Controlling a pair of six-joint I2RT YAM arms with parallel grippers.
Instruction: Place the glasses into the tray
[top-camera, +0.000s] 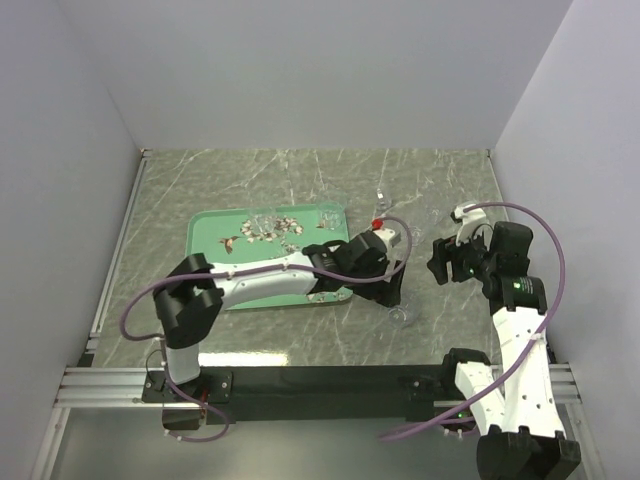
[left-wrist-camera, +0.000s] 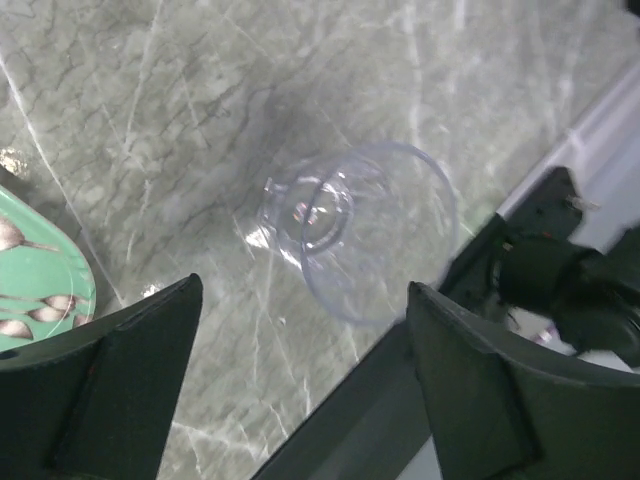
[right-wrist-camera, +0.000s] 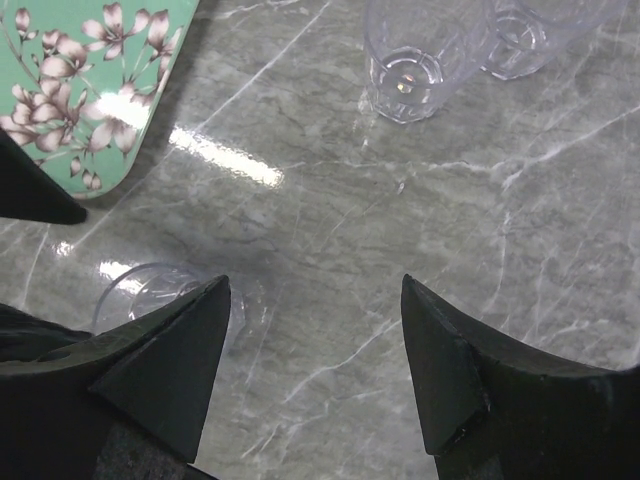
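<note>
Left gripper (left-wrist-camera: 300, 290): jaws spread, nothing held, over a glass (left-wrist-camera: 350, 235) off the near right corner of the tray (top-camera: 205, 250) | right gripper (right-wrist-camera: 312, 285): jaws apart, empty, over the table (top-camera: 300, 170).

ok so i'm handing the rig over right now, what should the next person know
Left gripper: open, over a loose glass on the table off the tray's near right corner, not gripped.
Right gripper: open, empty.
A second glass, a third glass and a fourth glass stand on the table farther back.
Done: clear glassware seems to sit in the tray, count unclear.
Left: those four glasses.
</note>
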